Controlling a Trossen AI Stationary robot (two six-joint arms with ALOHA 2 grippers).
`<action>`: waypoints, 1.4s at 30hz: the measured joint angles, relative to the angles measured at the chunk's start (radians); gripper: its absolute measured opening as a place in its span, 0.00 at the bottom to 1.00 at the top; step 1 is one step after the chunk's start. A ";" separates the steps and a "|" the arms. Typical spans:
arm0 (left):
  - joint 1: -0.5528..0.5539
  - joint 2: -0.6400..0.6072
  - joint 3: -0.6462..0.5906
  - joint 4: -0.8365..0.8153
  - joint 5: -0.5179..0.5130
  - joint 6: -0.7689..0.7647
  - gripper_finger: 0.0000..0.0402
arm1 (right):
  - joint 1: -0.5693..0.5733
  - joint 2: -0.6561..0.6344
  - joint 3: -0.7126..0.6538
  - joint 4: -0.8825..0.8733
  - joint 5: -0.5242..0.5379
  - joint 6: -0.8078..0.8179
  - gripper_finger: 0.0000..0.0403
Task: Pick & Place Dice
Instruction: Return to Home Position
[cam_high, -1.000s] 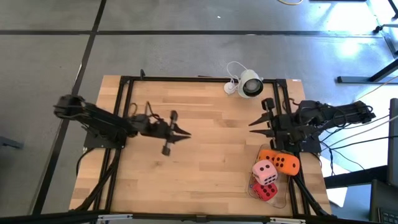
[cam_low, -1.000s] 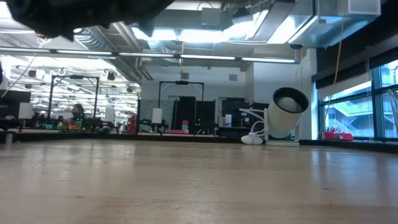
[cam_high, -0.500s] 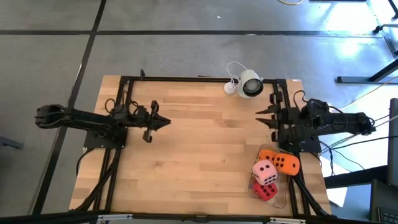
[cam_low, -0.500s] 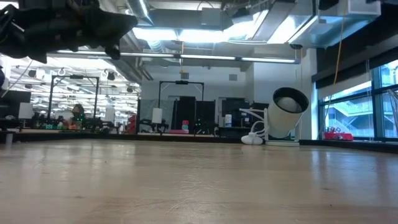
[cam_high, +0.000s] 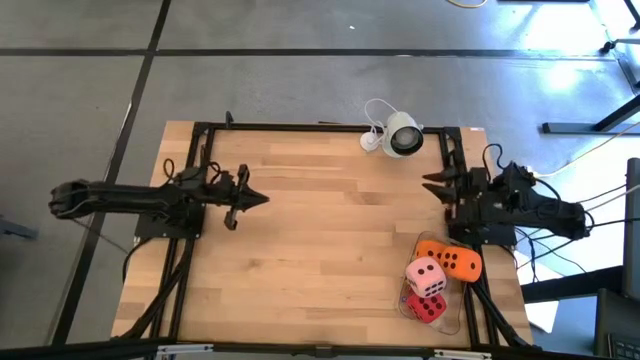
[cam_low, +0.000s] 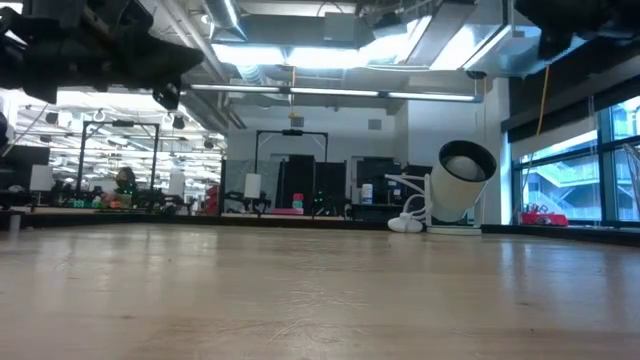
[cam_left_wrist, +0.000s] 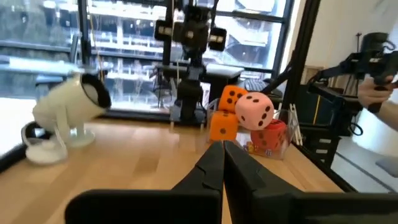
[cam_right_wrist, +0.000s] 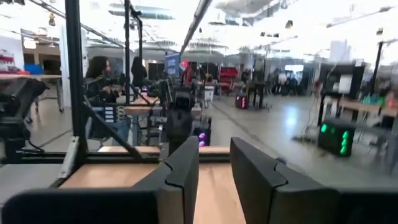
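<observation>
The dice lie piled at the table's near right corner: orange dice (cam_high: 451, 261), the pale pink die (cam_high: 426, 276) resting on top of the others, and the red die (cam_high: 429, 307) lowest, in a clear container. The left wrist view shows the orange dice (cam_left_wrist: 225, 116), the pink die (cam_left_wrist: 255, 112) and the red die (cam_left_wrist: 271, 139) across the table. My left gripper (cam_high: 263, 198) (cam_left_wrist: 224, 150) hovers shut over the table's left part. My right gripper (cam_high: 430, 183) (cam_right_wrist: 214, 152) hovers open by the right edge, beyond the dice. The low view shows no dice.
A white round camera (cam_high: 403, 136) (cam_low: 461, 178) (cam_left_wrist: 67, 107) stands on its foot at the table's far edge. A black frame (cam_high: 205, 135) runs along the table's sides. Bare wood (cam_high: 330, 240) lies between the two arms. People show in the room behind.
My left arm has drawn back toward the table's left edge, its shut gripper moving from near the middle to the left part. My right arm has drawn back toward the right edge and turned its gripper. The dice have stayed where they were.
</observation>
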 joint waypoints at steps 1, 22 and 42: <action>-0.006 -0.016 0.000 -0.006 -0.001 0.014 0.00 | -0.002 -0.020 0.000 -0.031 -0.001 0.024 0.23; -0.222 -0.158 0.000 -0.140 -0.235 0.141 0.00 | 0.000 -0.082 -0.271 0.283 -0.089 0.102 0.23; -0.339 -0.331 -0.055 -0.237 -0.370 0.215 0.01 | 0.000 -0.081 -0.316 0.279 -0.134 0.105 0.23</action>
